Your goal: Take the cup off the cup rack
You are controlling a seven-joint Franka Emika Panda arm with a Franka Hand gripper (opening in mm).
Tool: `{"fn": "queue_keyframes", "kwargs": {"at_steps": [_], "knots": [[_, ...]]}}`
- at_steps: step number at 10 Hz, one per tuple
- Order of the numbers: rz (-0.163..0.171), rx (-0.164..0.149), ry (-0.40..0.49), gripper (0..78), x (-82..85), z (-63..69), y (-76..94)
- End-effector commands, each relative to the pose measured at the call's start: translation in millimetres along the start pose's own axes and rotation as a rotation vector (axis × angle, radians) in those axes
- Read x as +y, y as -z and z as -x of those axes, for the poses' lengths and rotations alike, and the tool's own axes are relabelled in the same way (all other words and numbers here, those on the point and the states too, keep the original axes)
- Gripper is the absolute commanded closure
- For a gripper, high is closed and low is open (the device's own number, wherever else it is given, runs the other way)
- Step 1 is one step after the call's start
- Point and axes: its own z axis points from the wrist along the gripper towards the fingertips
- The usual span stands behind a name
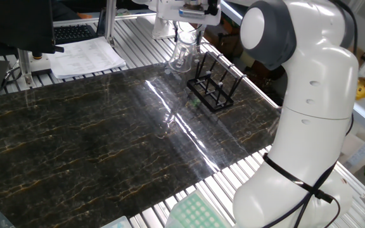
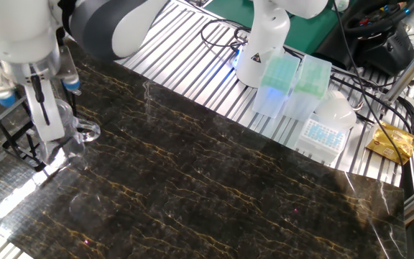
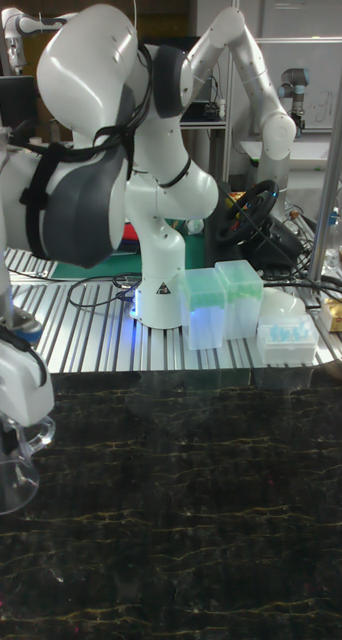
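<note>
One cup [image 1: 181, 56], clear glass, held in the hand [image 1: 187, 28] and tilted, off the cup rack [image 1: 211, 87] and up in the air above the counter [image 1: 94, 133]. In the one fixed view the cup hangs just left of the rack, over the far edge of the dark marbled top, rim end lower and to the left. The other fixed view shows the same cup [image 2: 69, 128] with a finger [image 2: 43, 108] running down across it; hand [image 2: 45, 115] is clenched on the glass. Rack [image 2: 16, 137] sits behind and left of the cup there, partly hidden by the hand, bars apart from the glass. Tall fixed view: cup [image 3: 13, 470] at the left edge, round rim showing, hand [image 3: 11, 425] above it, mostly cut off by the frame.

Rack stands upright on the counter near its far right corner, black thin bars, pegs up.

Around it: ribbed metal bench [image 1: 138, 38] under the marbled slab, a stack of papers [image 1: 84, 57] far left, green pipette tip boxes [image 2: 293, 83] and a white one [image 2: 322, 133] near the arm base [image 2: 261, 43] in the other fixed view, a yellow packet [image 2: 390, 142] at the right.
</note>
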Motion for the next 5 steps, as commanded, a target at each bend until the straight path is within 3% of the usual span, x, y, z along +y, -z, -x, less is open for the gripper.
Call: {"fn": "queue_keyframes", "kwargs": {"at_steps": [1,2,5], "knots": [[0.014,0.006,-0.003,76.3,7.9,-1.0,-2.5],[0.018,0.015,-0.007,76.3,25.7,-9.8,-14.2],[0.009,0.032,-0.002,76.3,40.1,-18.0,-33.5]]}}
